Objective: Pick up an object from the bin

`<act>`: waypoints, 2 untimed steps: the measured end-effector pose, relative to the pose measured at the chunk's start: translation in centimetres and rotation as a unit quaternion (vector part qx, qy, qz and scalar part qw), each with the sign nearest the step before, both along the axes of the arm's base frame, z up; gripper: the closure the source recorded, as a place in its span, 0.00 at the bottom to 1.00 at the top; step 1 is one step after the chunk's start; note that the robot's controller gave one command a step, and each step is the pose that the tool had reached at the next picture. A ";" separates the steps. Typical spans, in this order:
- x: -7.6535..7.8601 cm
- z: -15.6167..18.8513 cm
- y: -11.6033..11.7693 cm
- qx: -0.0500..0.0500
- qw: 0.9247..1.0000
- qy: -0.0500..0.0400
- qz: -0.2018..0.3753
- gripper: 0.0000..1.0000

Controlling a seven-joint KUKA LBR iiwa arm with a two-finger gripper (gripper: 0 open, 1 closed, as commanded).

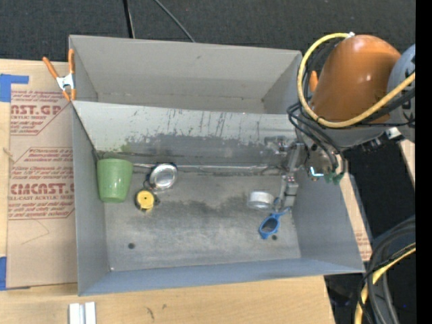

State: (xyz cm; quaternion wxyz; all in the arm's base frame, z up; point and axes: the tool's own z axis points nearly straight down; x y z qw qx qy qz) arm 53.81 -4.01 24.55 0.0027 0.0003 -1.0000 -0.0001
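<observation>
Two things (silver cap (260,199), blue clip (270,227)) crowd the hand (289,198) — wall (324,228) close.

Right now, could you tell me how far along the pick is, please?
Done: the pincer is down at the right end of the bin, beside a silver disc and a blue piece. In hand: nothing visibly held. Left: the grasp and the lift; the cup, tin and yellow piece lie at the left.

Just left of the claw (289,196) lies a silver cap (260,199), just below it a blue piece (270,227); well left, a green cup (113,178).
</observation>
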 end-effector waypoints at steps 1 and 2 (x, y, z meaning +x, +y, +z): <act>-2.8 -9.7 -3.0 0.001 0.997 0.000 0.081 0.00; -3.5 -17.8 -6.3 0.002 0.958 -0.001 0.287 0.00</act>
